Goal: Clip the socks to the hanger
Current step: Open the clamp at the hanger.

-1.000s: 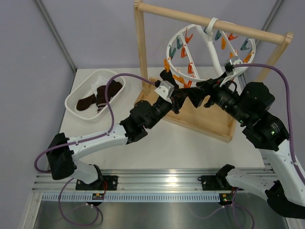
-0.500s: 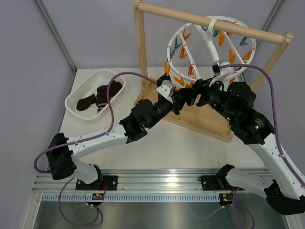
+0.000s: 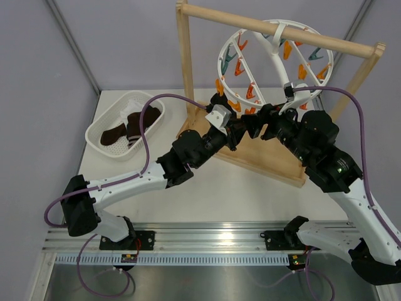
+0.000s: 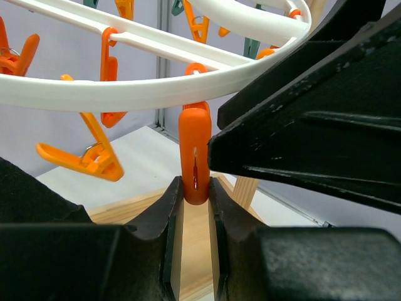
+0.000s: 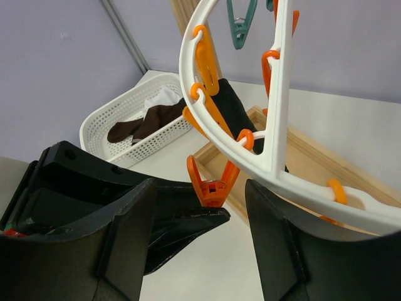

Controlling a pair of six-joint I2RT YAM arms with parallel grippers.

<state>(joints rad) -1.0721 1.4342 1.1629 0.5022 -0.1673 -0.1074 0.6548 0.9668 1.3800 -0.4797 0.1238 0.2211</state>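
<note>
Left claw (image 4: 194, 194) nips an orange clip (image 4: 195, 153) under the hanger (image 4: 125, 94), and the right claw (image 5: 200, 232) is spread wide beside it!

Far left, dark socks (image 3: 128, 125) lie in the white mesh basket (image 3: 92, 135) on the worktop (image 3: 250, 188), well apart from the action. At centre, the left claw's jaws are pinched on the clip's lower end. The white ring hanger hangs tilted from the wooden stand's top bar (image 3: 250, 22). On the right, the right claw's jaws are apart, one finger just beside that clip, gripping nothing.
</note>
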